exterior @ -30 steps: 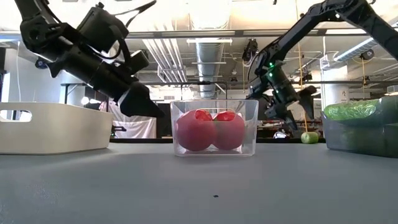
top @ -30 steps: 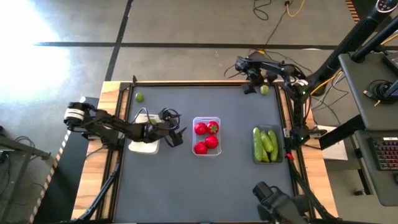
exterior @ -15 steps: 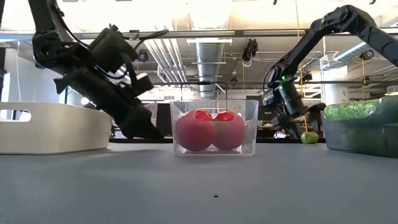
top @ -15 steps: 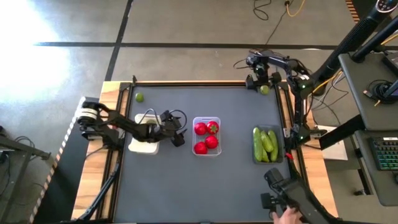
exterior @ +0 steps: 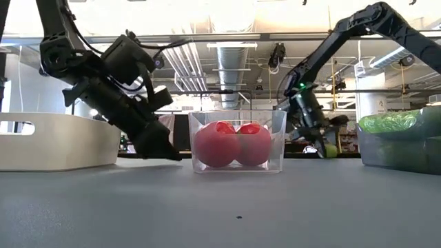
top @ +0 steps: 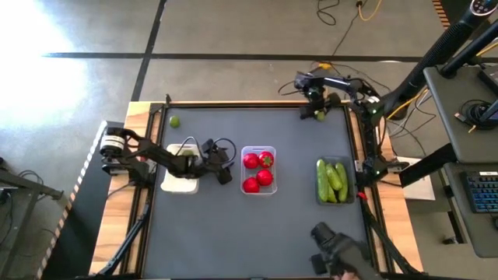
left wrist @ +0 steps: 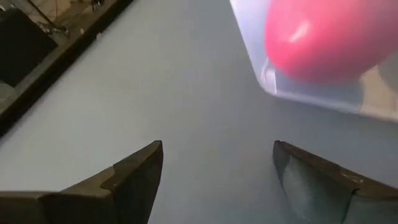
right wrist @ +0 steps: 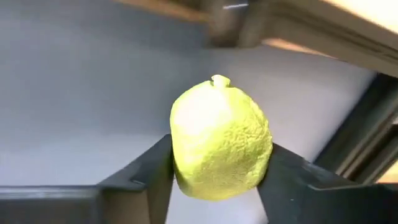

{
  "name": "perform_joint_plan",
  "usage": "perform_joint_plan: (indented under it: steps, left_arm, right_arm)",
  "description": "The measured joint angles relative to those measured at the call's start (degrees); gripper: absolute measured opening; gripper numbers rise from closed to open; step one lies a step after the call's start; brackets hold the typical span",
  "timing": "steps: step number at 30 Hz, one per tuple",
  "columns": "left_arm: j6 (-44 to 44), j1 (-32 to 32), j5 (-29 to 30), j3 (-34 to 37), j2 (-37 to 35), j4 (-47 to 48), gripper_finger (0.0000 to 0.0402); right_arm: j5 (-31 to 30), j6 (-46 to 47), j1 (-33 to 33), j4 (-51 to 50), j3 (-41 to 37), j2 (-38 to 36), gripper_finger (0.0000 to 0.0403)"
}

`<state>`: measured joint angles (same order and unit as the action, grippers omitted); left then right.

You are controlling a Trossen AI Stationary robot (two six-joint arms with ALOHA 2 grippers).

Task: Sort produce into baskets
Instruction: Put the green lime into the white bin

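My right gripper (top: 317,111) is at the table's far right corner, shut on a pale-green lime (right wrist: 221,137). A second lime (top: 174,121) lies on the table at the far left. My left gripper (left wrist: 217,168) hangs open and empty just above the table, between the white basket (top: 177,183) and the clear basket (top: 258,149). The clear basket holds red fruits (top: 250,161). Green cucumbers (top: 333,179) lie in the dark grey basket (top: 341,201) at the right. My right gripper pinches the lime between its two fingers, one on each of its opposite sides (right wrist: 177,146). The fingers (exterior: 315,141) come slanting down from above. Whether the lime (exterior: 331,149) rests on the table or hangs just clear of it, I cannot tell.
A wooden frame (top: 233,103) runs round the dark table mat. Cables lie on the floor beyond the far edge. Open mat lies in front of the three baskets. A dark object (top: 338,253) shows at the near right edge.
My right gripper has come over the lime at the far right and taken hold of it; the lime has shifted a little toward the table's left. My left gripper has gone down to just above the table beside the clear basket.
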<state>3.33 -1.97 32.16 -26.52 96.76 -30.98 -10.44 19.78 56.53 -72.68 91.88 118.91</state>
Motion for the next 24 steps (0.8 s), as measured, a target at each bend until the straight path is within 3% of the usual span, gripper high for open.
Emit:
perform_joint_plan:
  steps: [4,8,13,19,24]
  left_arm:
    - [-1.28,-0.17,0.15,0.0,-1.51,-0.27,0.0271]
    - [-1.76,-0.25,0.61,0.0,-2.2,0.38,0.0263]
    - [0.73,-0.23,1.88,0.05,-4.7,1.34,0.0262]
    - [-7.0,-0.4,-6.83,0.04,-11.95,-7.78,0.0257]
    - [-11.88,-0.78,-7.63,0.08,-20.18,-6.35,0.0253]
  right_arm:
    - [-0.54,-0.43,-5.77,1.22,-0.02,-0.08,0.0154]
    - [-1.55,-2.01,-12.97,7.99,-0.04,-0.07,0.0155]
    - [1.49,-6.11,-20.32,17.44,0.0,-0.27,0.0158]
    - [3.89,-10.19,-25.28,22.29,1.61,-0.26,0.0154]
    - [5.64,-13.53,-26.23,25.59,2.56,-0.26,0.0157]
